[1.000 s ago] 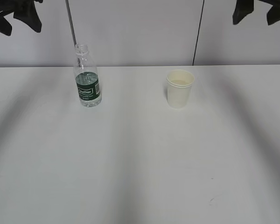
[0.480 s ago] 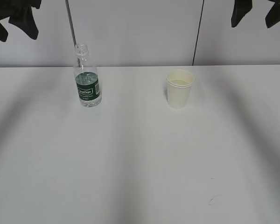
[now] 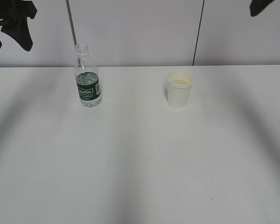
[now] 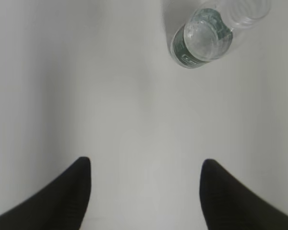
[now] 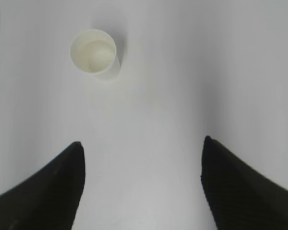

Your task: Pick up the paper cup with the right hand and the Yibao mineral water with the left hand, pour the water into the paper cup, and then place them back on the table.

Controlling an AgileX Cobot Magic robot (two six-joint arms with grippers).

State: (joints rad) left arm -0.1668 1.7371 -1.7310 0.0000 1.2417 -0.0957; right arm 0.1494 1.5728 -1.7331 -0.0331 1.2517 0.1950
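White tabletop (image 3: pixel 140 168) fills the near and middle ground, plain and bare across its near half; a pale wall with a dark vertical seam closes the far side.

Further back, to the left, the Yibao mineral water (image 3: pixel 87 77) stands upright on the table, uncapped, with some water inside and its dark green label facing the exterior camera. To the right at about the same depth, well apart from the bottle, the paper cup (image 3: pixel 179 88) stands upright, mouth up.

Left hand (image 3: pixel 11 21) hangs high at the far left edge, clear of the table. Its wrist view looks straight down: both dark fingertips (image 4: pixel 62 196) are spread apart with only table between them, gripping nothing, and the bottle sits ahead and to the right.

Right hand (image 3: pixel 261 5) shows only as a dark tip at the far upper right corner. Its wrist view shows the fingers (image 5: pixel 240 187) parted wide and empty, the cup ahead and to the left.
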